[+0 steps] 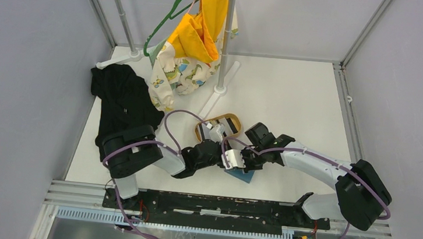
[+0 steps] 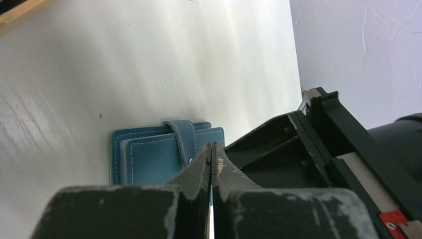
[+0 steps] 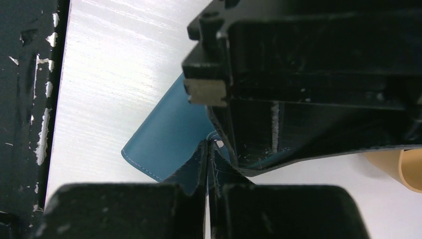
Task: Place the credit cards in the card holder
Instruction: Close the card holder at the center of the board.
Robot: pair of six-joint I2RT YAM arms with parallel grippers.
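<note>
The teal-blue card holder (image 2: 149, 159) lies closed on the white table, its snap tab (image 2: 181, 132) folded over the edge. In the top view only its corner (image 1: 246, 175) shows under both grippers. My left gripper (image 2: 211, 149) is shut, its tips over the holder's right edge beside the snap. My right gripper (image 3: 207, 145) is shut, its tips against the holder (image 3: 164, 134) at the tab's snap. I cannot tell if either pinches the leather. The credit cards (image 1: 215, 130) lie in the oval tan wooden tray (image 1: 233, 120), striped black, grey and white.
A black garment (image 1: 122, 102) lies at the left. A clothes stand (image 1: 224, 50) with a yellow and patterned garment (image 1: 191, 53) and a green hanger stands at the back. Grey walls close in both sides. The two grippers are nearly touching each other.
</note>
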